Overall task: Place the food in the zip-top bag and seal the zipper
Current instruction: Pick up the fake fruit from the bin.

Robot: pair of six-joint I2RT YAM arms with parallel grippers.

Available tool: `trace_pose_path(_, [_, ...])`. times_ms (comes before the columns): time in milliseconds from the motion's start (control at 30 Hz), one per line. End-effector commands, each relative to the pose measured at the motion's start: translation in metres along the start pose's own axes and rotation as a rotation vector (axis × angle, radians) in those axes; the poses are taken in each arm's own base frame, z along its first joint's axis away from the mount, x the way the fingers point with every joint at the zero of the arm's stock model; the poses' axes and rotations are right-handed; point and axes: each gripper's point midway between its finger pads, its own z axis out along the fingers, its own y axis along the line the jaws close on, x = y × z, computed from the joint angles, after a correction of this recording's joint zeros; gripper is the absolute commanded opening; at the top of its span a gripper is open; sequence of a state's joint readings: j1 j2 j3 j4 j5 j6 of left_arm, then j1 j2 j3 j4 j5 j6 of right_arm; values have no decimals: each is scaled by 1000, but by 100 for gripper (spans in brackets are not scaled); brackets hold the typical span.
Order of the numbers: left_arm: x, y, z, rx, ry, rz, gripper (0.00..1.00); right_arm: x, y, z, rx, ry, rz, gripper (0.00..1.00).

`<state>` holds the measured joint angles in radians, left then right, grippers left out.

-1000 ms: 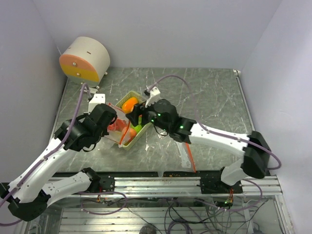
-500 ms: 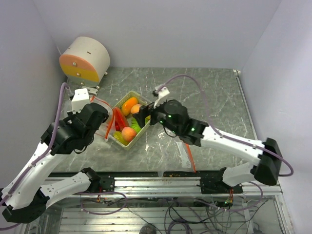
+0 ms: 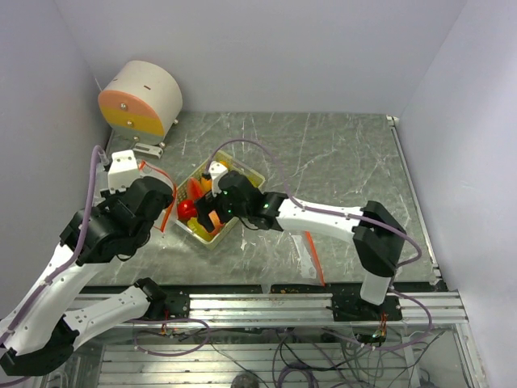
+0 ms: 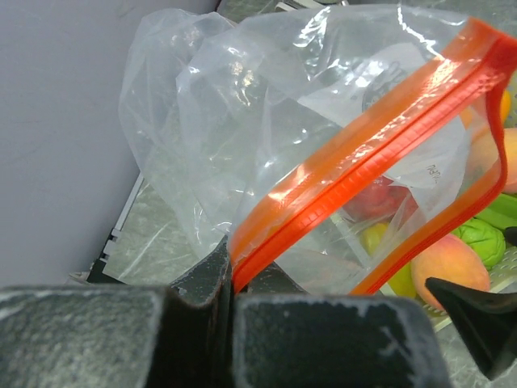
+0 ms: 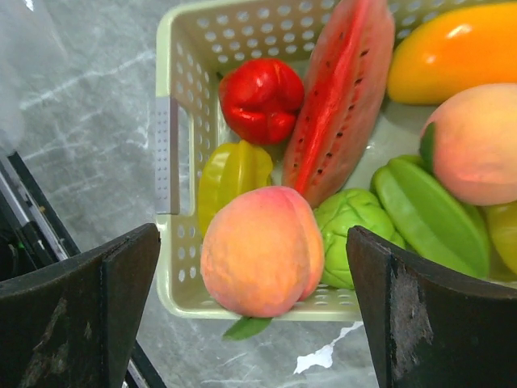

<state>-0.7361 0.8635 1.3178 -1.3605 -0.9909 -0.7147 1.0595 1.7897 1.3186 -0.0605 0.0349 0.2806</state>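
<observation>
- Nearest the arm bases, a flat clear strip with an orange edge (image 3: 311, 257) lay on the table (image 3: 355, 153), well apart from the work; I could not tell what it was
- The left gripper (image 4: 233, 279) was clamped on the orange zipper edge of the bag (image 4: 266, 121), holding it up beside the tray with its mouth gaping open
- No food showed inside the bag; the pieces seen through the plastic looked to be lying in the tray behind it
- The right gripper (image 5: 252, 234) hovered over the tray (image 5: 174, 145), jaws spread wide and holding nothing, lined up either side of a peach (image 5: 262, 259)
- All the food lay in the tray: that peach, a watermelon slice (image 5: 339, 105), a red piece (image 5: 260, 99), a mango (image 5: 448, 52) and green pieces (image 5: 351, 222)
- Judged from this, the task was barely begun: every piece had yet to be bagged and the zipper closed
- Farthest back stood a round drum (image 3: 141, 99)
</observation>
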Motion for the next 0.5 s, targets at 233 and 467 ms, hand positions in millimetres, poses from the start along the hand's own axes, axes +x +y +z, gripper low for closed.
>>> trace_pose_path(233, [-1, -5, 2, 29, -20, -14, 7, 52, -10, 31, 81, 181, 26, 100])
trace_pose_path(467, [0, -7, 2, 41, -21, -14, 7, 59, -15, 34, 109, 190, 31, 83])
